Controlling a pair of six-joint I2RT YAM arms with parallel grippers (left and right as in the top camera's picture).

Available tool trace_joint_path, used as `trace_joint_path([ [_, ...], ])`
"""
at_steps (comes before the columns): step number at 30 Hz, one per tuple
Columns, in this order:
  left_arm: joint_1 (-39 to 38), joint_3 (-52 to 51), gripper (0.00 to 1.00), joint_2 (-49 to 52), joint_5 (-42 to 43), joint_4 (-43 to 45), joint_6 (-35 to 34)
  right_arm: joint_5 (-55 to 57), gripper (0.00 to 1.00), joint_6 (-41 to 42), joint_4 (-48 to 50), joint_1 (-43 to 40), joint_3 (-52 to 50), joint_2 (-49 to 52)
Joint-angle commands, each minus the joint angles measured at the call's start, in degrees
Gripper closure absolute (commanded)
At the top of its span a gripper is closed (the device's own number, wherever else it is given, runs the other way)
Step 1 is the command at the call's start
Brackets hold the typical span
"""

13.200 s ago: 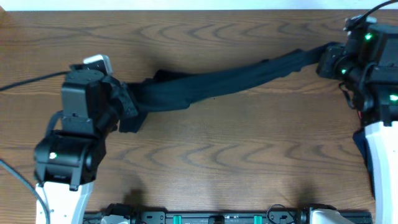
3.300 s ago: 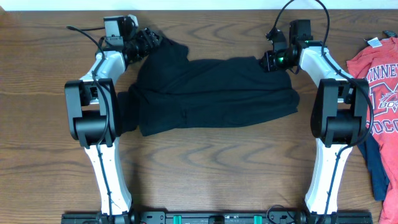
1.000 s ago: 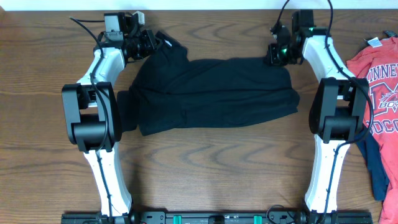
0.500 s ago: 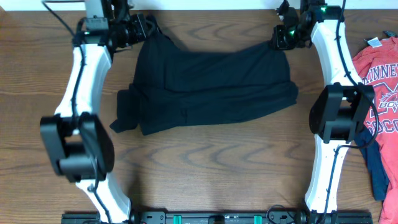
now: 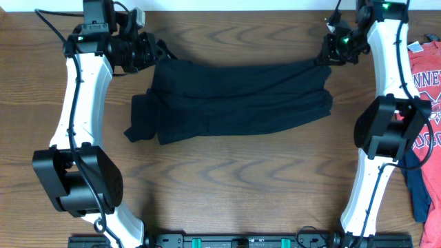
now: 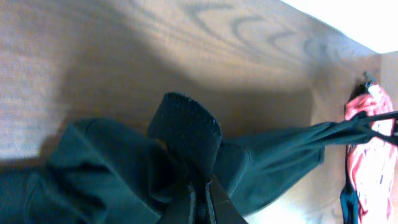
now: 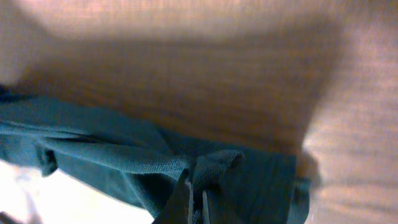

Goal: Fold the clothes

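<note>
Brown wood-grain table [image 5: 227, 186] fills the overhead view, with a pale strip along its far edge.

On the left, the left gripper [image 5: 153, 52] is closed tight on the far-left corner of the black T-shirt [image 5: 241, 96]. The left wrist view shows its fingertips [image 6: 186, 208] pressed together with a ribbed fold of dark cloth bunched up between and above them. The left arm [image 5: 83, 103] runs from its base near the front edge up the left side of the table. Its wrist is bent to the right near the far edge, so the gripper points toward the shirt.

The T-shirt lies across the far half of the table, between the two grippers. Its far hem is drawn into a shallow sagging line from one grip to the other. The body is spread wide and wrinkled on the wood, and a limp flap [image 5: 141, 120] trails off the near-left corner.

The right gripper [image 5: 329, 55] is likewise clamped shut on the shirt's far-right corner; from the right wrist camera a twisted knot of fabric sits pinched at its tips. The right arm [image 5: 386, 83] stands nearly straight up the right side, its wrist turned left toward the cloth.

Farther right, at the table's edge, lie a red T-shirt [image 5: 427, 76] with white lettering and a navy garment [image 5: 415, 186], both well apart from the black shirt.
</note>
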Motion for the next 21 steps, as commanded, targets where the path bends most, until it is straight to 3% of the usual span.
trace_joint_path([
  [1, 0.3, 0.0, 0.94, -1.4, -1.4, -1.9, 2.6, -1.3, 0.99, -3.3, -2.4, -0.4, 1.3, -3.2],
  [4, 0.3, 0.0, 0.94, -1.4, -5.3, -5.0, 2.7, -1.4, 0.99, -4.3, -5.0, -0.3, 1.3, -3.2],
  [17, 0.3, -0.6, 0.94, -1.9, -5.4, -15.2, 7.2, -1.9, 0.98, -4.8, -12.0, 0.5, -1.6, -3.2],
  [21, 0.1, -4.5, 0.94, -4.7, -12.2, -13.7, 7.1, -3.5, 0.99, -7.8, -11.1, 1.4, -6.3, -3.2],
])
